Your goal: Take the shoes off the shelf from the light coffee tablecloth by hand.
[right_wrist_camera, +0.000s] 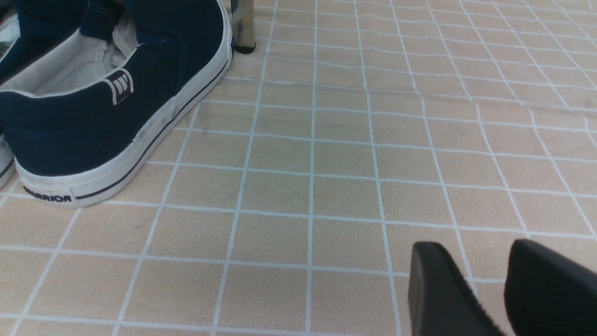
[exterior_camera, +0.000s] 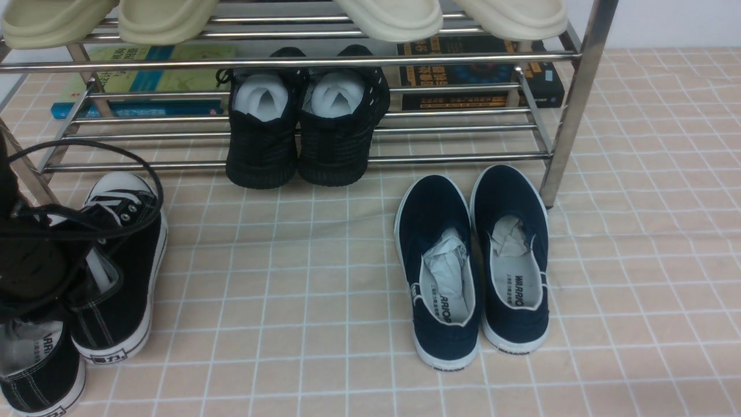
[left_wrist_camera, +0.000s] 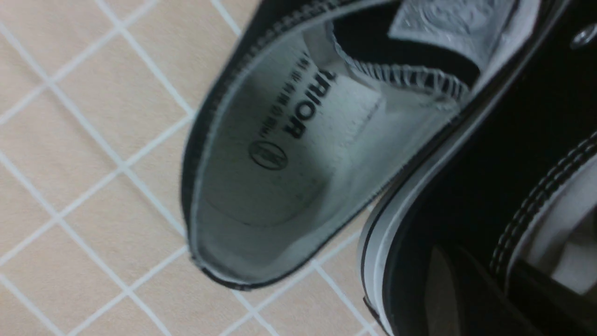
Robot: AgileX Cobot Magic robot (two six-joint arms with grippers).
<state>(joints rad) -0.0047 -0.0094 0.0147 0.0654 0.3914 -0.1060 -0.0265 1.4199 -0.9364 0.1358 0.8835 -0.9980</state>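
Observation:
The two black canvas shoes stand on the tablecloth (exterior_camera: 289, 289) at the front left, off the shelf (exterior_camera: 567, 116). One shoe (exterior_camera: 124, 272) points toward the shelf, and the other shoe (exterior_camera: 35, 370) lies at the frame's corner. My left gripper (exterior_camera: 87, 278) is down on the first shoe. In the left wrist view my left gripper (left_wrist_camera: 489, 275) has one finger (left_wrist_camera: 443, 289) outside the shoe's side wall (left_wrist_camera: 466, 186) and one inside, shut on it. The other shoe's insole (left_wrist_camera: 280, 154) shows beside it. My right gripper (right_wrist_camera: 471, 252) is open and empty, low over bare cloth.
All-black knit sneakers (exterior_camera: 301, 133) sit on the shelf's lower tier. Cream slippers (exterior_camera: 393, 17) lie on the upper tier. Navy slip-ons (exterior_camera: 474, 266) stand on the cloth before the shelf's right post, also in the right wrist view (right_wrist_camera: 116, 107). Books (exterior_camera: 480, 75) lie behind the bars.

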